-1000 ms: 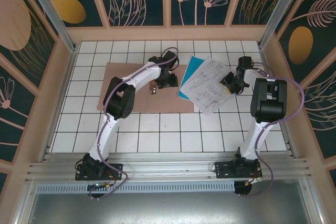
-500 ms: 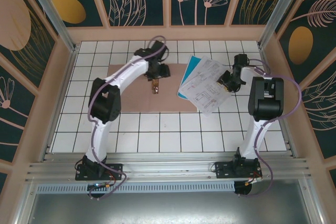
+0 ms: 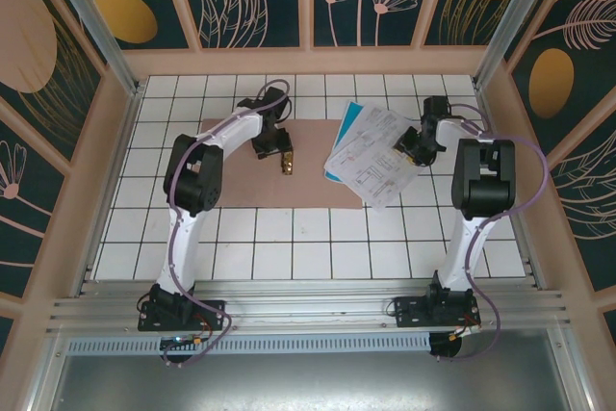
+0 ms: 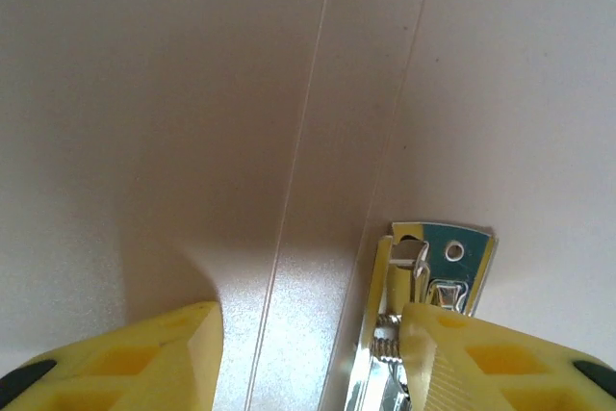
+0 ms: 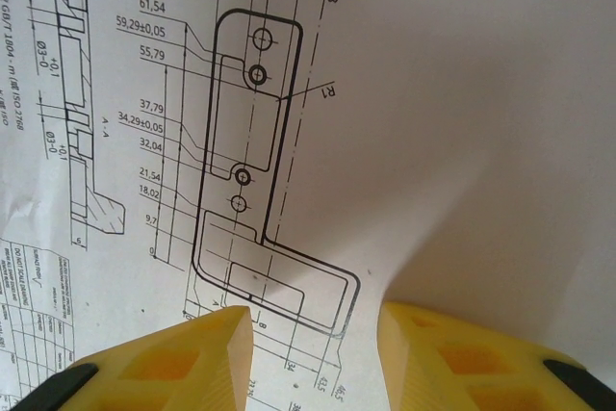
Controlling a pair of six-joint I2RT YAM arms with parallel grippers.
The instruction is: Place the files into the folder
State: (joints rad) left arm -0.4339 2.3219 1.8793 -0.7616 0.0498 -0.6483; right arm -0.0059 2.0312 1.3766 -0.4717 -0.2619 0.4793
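Kraft card folder (image 3: 231,180) lies flat on the tiled table (image 3: 289,243), left of centre, and looks opened out. The files (image 3: 373,156) sit fanned just right of it, lapping its right edge, w/ the teal sheet (image 3: 344,137) at the bottom of the pile.

Left gripper (image 3: 286,163) is low over the folder's crease, fingers approx half apart, holding nothing. One finger is right beside the metal clip (image 4: 438,257).

Right gripper (image 5: 313,320) has its fingers part-way apart, tips at the top printed sheet, nothing pinched as far as I can see.

Handling, my guess: the sheets are v. light, floppy and slick on each other, so they'll skid & fan out. Best to press down and drag the whole pile, or pinch all sheets together at a free edge or corner, teal incl. The card is stiffer but thin and will flex at the crease.
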